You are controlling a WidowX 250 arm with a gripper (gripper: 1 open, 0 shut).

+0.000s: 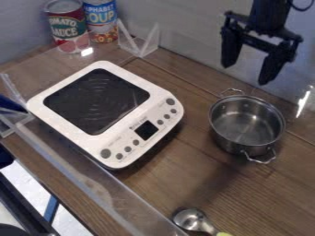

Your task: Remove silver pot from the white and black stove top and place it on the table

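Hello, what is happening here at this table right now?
A single robot arm hangs its open gripper above the silver pot, holding nothing. The pot stands on the table, to the right of the stove top, whose black surface is bare. Two cans stand at the back.
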